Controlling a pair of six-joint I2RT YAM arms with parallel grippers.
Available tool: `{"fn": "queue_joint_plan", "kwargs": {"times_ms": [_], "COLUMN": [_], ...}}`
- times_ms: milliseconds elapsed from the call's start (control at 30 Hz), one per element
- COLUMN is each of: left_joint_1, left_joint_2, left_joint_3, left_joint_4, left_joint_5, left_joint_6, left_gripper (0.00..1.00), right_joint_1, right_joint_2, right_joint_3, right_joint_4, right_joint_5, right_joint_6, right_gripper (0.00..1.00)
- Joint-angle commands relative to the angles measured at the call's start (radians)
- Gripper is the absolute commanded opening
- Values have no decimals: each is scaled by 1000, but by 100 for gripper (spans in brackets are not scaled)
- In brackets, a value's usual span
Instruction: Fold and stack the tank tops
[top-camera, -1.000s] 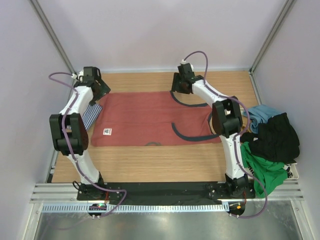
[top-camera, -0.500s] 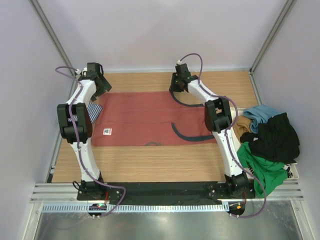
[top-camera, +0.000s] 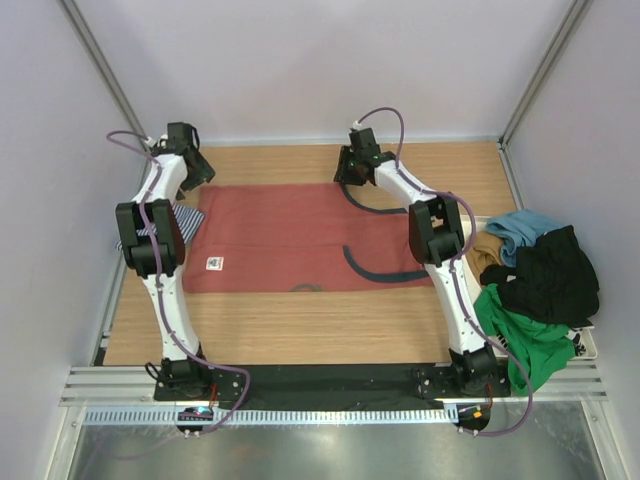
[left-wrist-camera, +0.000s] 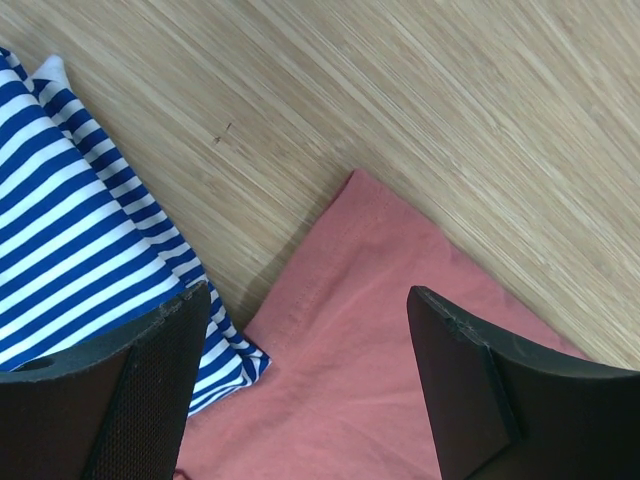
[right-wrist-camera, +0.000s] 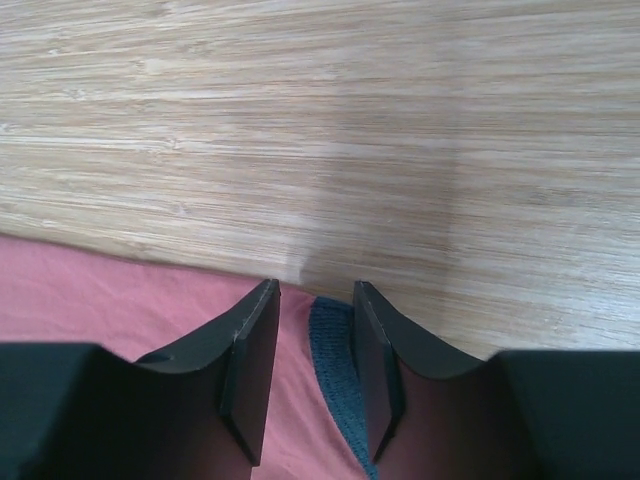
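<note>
Left pincer (left-wrist-camera: 308, 295), spread, hangs at ten o'clock over the rust-red tank top (left-wrist-camera: 375, 245), right pincer (right-wrist-camera: 316, 290) narrow around its dark trim (right-wrist-camera: 335, 370) at one o'clock, grip unclear, presumably for folding

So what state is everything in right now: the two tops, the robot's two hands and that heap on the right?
Rust-red tank top, lying flat, near side folded over.
Striped tank top, lying against the red top's left edge.
Left hand, open over the red top's corner.
Right hand, fingers close together astride the dark trim; grip unclear.
Clothes heap, piled loose.
</note>
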Motion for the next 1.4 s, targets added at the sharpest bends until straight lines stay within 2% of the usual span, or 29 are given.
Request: {"fn": "queue_joint_plan", "kwargs": {"times_ms": [0, 33, 67, 133, 167, 267, 500, 667, 800, 1100, 1200, 1300, 1333, 1367], "left_joint_1": [8, 9, 11, 9, 12, 18, 15, -26, -31, -37, -42, -43, -42, -43], "left_joint_2": [32, 39, 45, 60, 66, 95, 154, 155, 207, 301, 336, 361, 364, 364], "left_joint_3": [52, 68, 77, 98, 106, 135, 186, 183, 242, 350, 384, 408, 410, 411], "left_joint_4": [-25, -33, -39, -47, -50, -53, -25, 30, 33, 32, 25, 10, 7, 4], "left_joint_5": [-10, -10, -12, -16, -16, -12, 105, 95, 109, 146, 140, 140, 143, 146], "left_joint_6": [28, 28, 31, 33, 34, 33, 5, 34, 25, 2, -1, -4, -3, -3], "left_gripper": [80, 80, 79, 78, 78, 76, 70, 69, 66, 62, 58, 44, 34, 30], "right_joint_1": [24, 29, 30, 35, 36, 35, 16, -19, -17, -16, -16, -17, -16, -16], "right_joint_2": [-51, -52, -57, -57, -55, -61, -130, -184, -169, -173, -180, -180, -180, -180], "right_joint_3": [-20, -28, -35, -48, -46, -48, -159, -248, -233, -232, -235, -236, -236, -235], "right_joint_4": [-118, -118, -117, -111, -114, -124, -91, -22, -25, -11, -6, -8, -8, -6], "right_joint_5": [72, 111, 124, 142, 150, 199, 233, 172, 127, 133, 130, 130, 130, 129], "right_joint_6": [-29, -31, -32, -34, -31, -31, -43, -52, -58, -69, -71, -72, -71, -69], "right_gripper": [42, 42, 34, 26, 14, 1, 1, 1, 1, 1, 1, 1, 1, 1]}}
